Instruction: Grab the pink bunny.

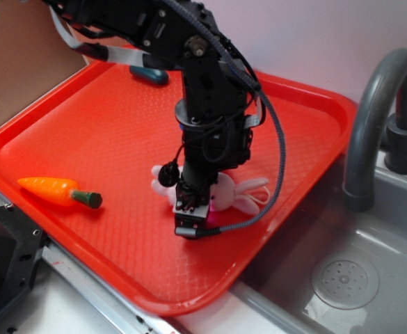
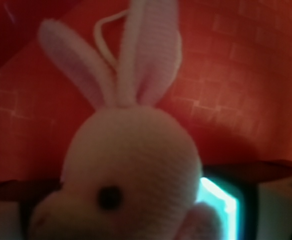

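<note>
Pink bunny [image 1: 225, 197] lies on the red tray [image 1: 85, 132], right under our gripper [image 1: 191, 217]. Fingers' state: open; whether they're starting to close, we can't tell. Light, soft plush, compresses easily, so we'd pinch the body, not the floppy ears [image 2: 136, 65].

A red plastic tray [image 1: 85, 118] carries a pink bunny [image 1: 234, 195], an orange toy carrot [image 1: 57, 191], and a teal object [image 1: 149, 75] near its far rim.

One pink bunny [image 1: 232, 195], one carrot [image 1: 58, 191], one red tray [image 1: 85, 132], one faucet [image 1: 377, 118], one sink [image 1: 356, 271], one teal object [image 1: 147, 74]
</note>
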`<act>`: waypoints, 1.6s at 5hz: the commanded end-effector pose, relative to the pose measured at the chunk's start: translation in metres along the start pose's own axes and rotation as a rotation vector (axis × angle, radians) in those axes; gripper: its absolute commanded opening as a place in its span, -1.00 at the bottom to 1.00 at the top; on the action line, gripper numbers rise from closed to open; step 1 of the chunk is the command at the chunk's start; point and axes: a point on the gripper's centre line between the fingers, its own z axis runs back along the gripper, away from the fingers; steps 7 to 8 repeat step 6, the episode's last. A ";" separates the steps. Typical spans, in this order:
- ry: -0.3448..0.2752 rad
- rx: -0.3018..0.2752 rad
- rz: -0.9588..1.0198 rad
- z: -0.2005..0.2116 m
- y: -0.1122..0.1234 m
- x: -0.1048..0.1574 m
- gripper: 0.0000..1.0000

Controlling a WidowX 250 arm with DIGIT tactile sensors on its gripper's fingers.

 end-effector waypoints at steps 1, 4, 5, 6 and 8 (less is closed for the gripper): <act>-0.090 0.008 0.268 0.060 0.013 -0.031 -1.00; -0.309 0.041 1.013 0.196 0.047 -0.142 -1.00; -0.335 0.091 1.209 0.198 0.050 -0.151 -1.00; -0.220 0.118 1.132 0.187 0.060 -0.141 -1.00; -0.220 0.118 1.132 0.187 0.060 -0.141 -1.00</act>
